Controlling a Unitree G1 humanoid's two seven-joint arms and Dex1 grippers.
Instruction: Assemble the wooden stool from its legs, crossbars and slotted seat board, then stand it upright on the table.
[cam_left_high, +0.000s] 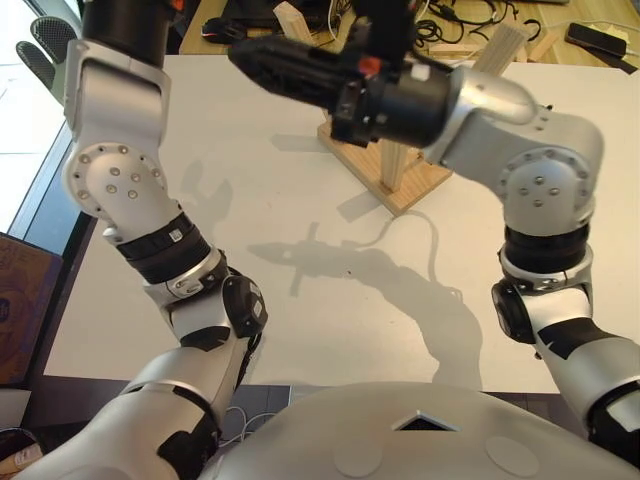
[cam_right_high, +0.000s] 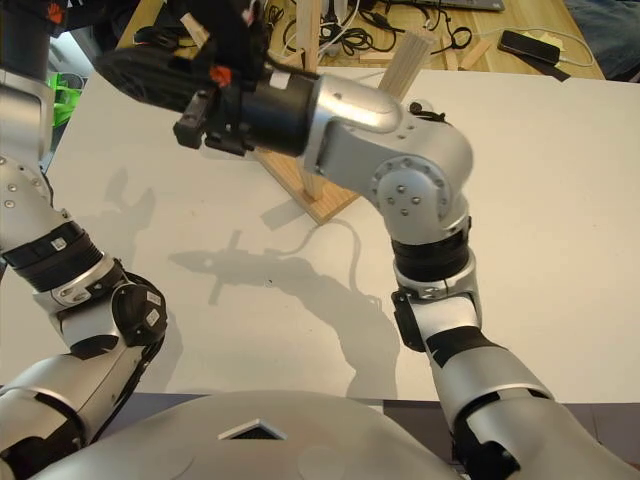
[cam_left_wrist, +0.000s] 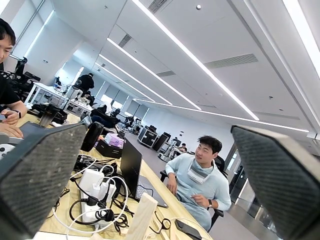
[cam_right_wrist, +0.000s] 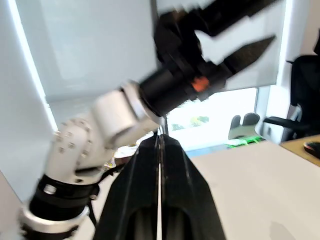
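A partly built wooden stool lies on the white table (cam_left_high: 250, 300): its slotted seat board (cam_left_high: 420, 185) is flat, with a leg (cam_left_high: 395, 165) standing up from it and another leg (cam_left_high: 500, 45) behind. My right gripper (cam_left_high: 250, 55) hangs above the table to the left of the board, shut with nothing in it; its own view shows the fingers (cam_right_wrist: 145, 170) pressed together. My left arm rises at the table's left side. My left gripper (cam_left_wrist: 160, 130) is held high and open, its pads (cam_left_wrist: 40, 175) wide apart and empty; the right wrist view has it too (cam_right_wrist: 272, 20).
Behind the table stands a wooden desk with cables, loose wood pieces (cam_left_high: 290, 15) and a phone (cam_left_high: 597, 38). Bare table surface (cam_right_high: 560, 200) extends in front of and to the right of the stool.
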